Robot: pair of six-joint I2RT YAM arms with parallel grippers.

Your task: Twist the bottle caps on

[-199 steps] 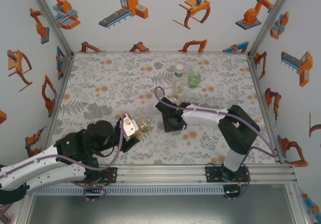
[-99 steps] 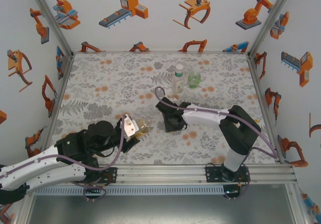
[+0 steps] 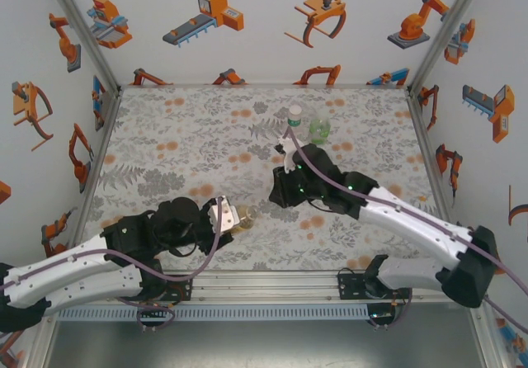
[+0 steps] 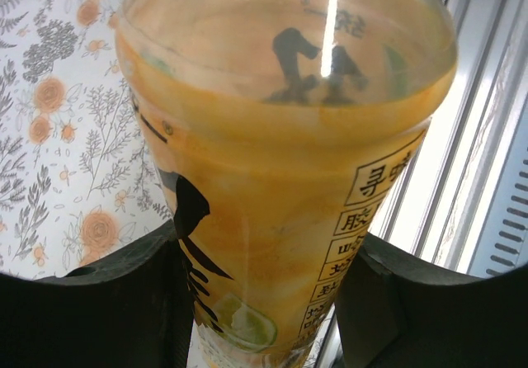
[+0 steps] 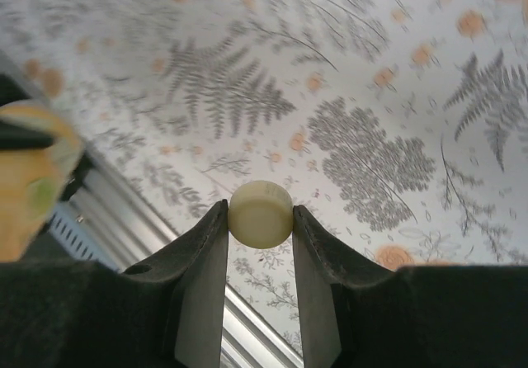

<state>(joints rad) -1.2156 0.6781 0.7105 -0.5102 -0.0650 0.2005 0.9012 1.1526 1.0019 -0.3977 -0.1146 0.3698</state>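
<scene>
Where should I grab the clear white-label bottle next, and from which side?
Probably around its labelled body, below the green neck, coming from the left: the clear bottle stands upright, and the green bottle crowds its right side.

Robot lab test cell, not a home: white walls [image 3: 264,54] were printed with orange robot-arm cartoons, aluminium frame posts [image 3: 82,30] stood at the corners, and the floral-print table [image 3: 181,137] had a metal rail [image 3: 272,284] with a bolted arm base plate [image 3: 373,285] along its near edge.
</scene>
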